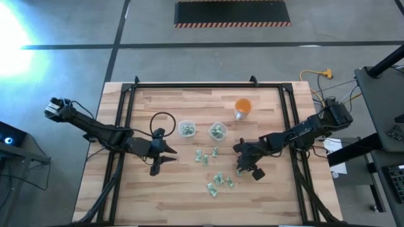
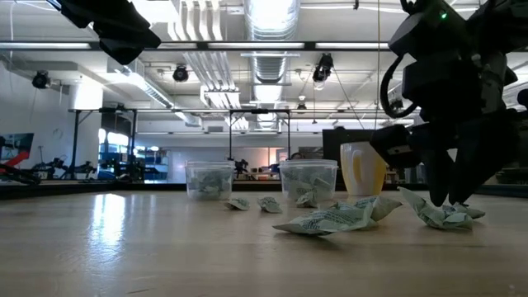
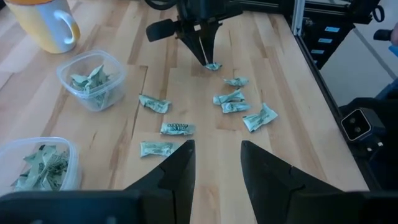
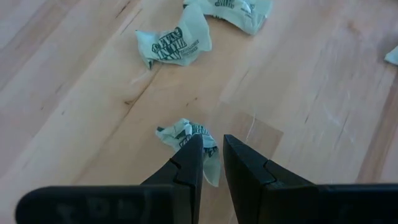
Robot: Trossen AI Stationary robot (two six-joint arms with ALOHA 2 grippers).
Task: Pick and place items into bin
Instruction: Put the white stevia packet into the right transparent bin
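Several small pale green-and-white wrappers [image 1: 218,180] lie scattered on the wooden table [image 1: 170,202]. Two clear plastic cups [image 1: 186,128] [image 1: 218,130], the bins, hold more of them. My right gripper [image 4: 211,140] points steeply down at the wrapper [image 4: 180,132] nearest the right side. Its fingers are open by a narrow gap, and a corner of that wrapper shows in the gap. The wrapper lies crumpled on the table [image 3: 213,66]. My left gripper [image 3: 217,155] hangs open above the table's left half [image 1: 165,162], with nothing between its fingers. My right gripper has its fingertips [image 4: 194,144] on either side of one edge of the wrapper [image 4: 208,163], coming slanting down from the table's right. I cannot tell whether they touch it. The wrapper rests on the wood [image 2: 441,216].
An orange cup [image 1: 243,107] stands at the far side, behind the clear cups. Other wrappers [image 4: 174,43] lie a short way beyond the right gripper. A black frame [image 1: 129,104] runs along the table's left, right and far edges. Bare wood lies toward the near edge.
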